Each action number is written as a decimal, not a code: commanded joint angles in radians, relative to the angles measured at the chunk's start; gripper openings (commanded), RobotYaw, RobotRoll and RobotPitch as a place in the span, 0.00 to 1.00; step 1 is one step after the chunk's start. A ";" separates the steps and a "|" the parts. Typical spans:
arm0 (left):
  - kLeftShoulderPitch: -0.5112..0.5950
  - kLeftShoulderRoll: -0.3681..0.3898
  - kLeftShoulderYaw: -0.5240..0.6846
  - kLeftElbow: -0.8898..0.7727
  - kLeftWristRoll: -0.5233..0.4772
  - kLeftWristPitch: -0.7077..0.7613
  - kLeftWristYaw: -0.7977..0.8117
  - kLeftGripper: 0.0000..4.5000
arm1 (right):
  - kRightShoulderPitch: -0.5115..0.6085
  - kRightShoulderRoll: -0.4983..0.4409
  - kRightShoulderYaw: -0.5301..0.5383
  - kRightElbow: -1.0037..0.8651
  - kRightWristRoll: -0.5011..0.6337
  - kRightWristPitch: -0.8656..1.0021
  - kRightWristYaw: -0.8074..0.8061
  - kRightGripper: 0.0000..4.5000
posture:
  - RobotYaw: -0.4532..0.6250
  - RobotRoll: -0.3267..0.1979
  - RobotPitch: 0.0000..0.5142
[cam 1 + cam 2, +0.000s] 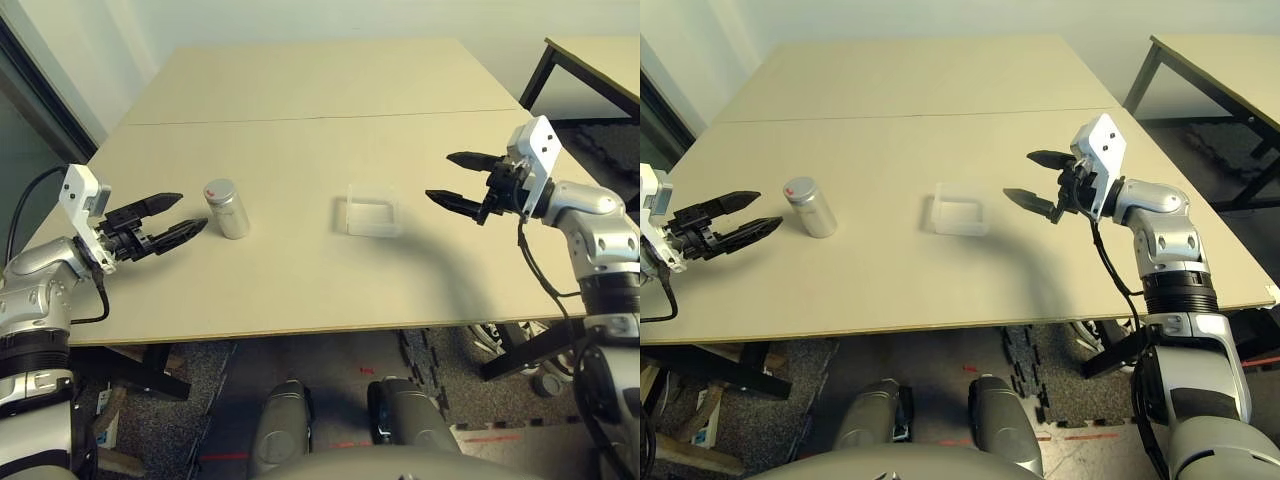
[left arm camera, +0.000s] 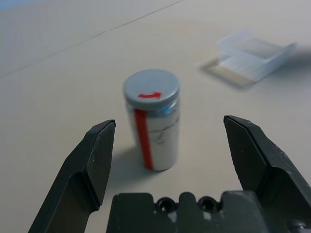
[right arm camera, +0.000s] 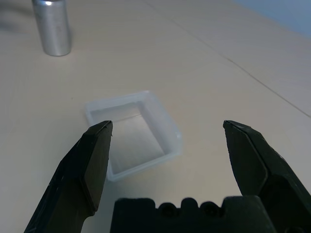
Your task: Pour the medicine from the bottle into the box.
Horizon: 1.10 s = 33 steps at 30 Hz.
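A small brushed-metal bottle (image 1: 228, 208) stands upright on the pale, matte wooden table (image 1: 300, 280), a flat grey cap closing its top and a red stripe running down its side. Just beside it the left gripper (image 1: 175, 218) hovers, black tapered fingers spread wide. Toward the right lies the shallow clear plastic box (image 1: 372, 211), square and empty-looking, with the right gripper (image 1: 455, 180) near it, jaws likewise apart.

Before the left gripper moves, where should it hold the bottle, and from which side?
Probably around the middle of its round side, coming level from the robot's left. The bottle stands upright with its grey cap on, just ahead of the open fingers of the left gripper, which are not touching it.
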 commanded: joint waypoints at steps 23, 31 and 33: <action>-0.208 -0.123 -0.093 0.387 0.129 -0.259 0.034 1.00 | 0.033 -0.042 0.013 -0.122 0.040 0.076 0.004 1.00 | 0.35 0.62 0.15; -0.261 -0.151 -0.112 0.494 0.177 -0.354 0.070 1.00 | 0.026 -0.047 0.010 -0.122 0.043 0.080 -0.001 1.00 | 0.33 0.62 0.15; -0.275 -0.158 -0.112 0.515 0.183 -0.367 0.073 1.00 | 0.024 -0.050 0.009 -0.120 0.044 0.080 -0.001 1.00 | 0.33 0.62 0.15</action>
